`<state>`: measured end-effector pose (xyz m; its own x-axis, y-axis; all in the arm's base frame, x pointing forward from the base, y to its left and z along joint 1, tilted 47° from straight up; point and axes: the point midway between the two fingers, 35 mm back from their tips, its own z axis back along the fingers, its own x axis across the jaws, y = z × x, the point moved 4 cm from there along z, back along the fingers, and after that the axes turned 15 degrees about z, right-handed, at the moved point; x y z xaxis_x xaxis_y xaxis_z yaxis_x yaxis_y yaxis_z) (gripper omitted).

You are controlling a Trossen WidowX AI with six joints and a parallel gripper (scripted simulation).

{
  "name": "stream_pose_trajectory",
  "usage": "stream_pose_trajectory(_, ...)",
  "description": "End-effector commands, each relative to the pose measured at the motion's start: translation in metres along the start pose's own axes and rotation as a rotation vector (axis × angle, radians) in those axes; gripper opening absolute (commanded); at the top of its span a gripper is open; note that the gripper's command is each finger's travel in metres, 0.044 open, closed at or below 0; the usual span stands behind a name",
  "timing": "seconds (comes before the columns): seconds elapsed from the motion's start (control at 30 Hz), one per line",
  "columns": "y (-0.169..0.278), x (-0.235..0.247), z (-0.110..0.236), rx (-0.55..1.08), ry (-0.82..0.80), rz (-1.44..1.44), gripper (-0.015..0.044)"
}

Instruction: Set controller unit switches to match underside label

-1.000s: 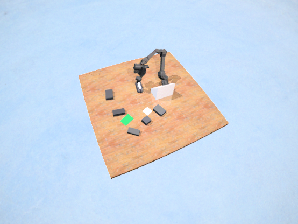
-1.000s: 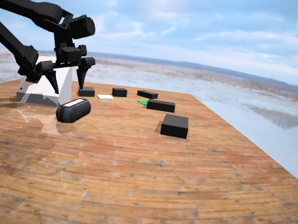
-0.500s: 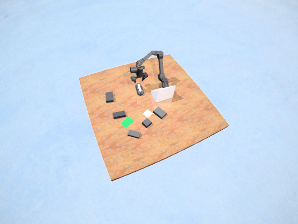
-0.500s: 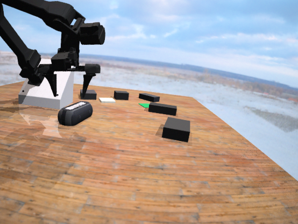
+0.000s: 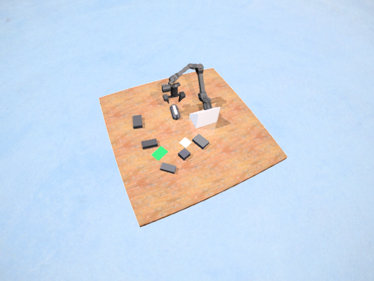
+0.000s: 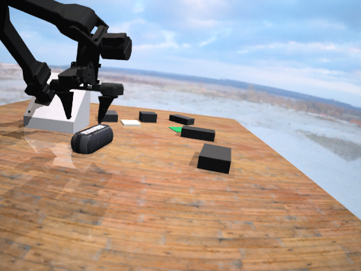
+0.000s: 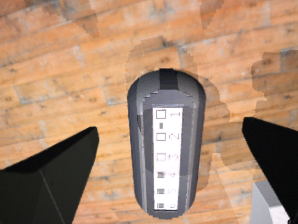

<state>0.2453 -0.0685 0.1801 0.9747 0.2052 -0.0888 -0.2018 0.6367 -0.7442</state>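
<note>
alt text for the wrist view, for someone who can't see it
Looking straight down, a dark grey controller unit lies label-up on the wooden bench; its white label shows six numbered squares, three empty above three filled. The gripper hangs above it, jaws spread wide to either side, holding nothing.

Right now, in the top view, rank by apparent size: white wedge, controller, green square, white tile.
1. White wedge, clearly largest.
2. Controller and green square look alike; no ranking.
3. White tile, smallest.
</note>
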Motion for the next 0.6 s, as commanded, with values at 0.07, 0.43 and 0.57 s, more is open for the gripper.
stream_pose_trajectory(0.07,0.0,0.001,-0.01,0.009,0.005,-0.012,0.044)
stream_pose_trajectory(0.43,0.0,0.001,-0.027,0.016,0.005,-0.029,0.044)
stream_pose_trajectory(0.57,0.0,0.001,-0.034,0.018,0.004,-0.036,0.044)
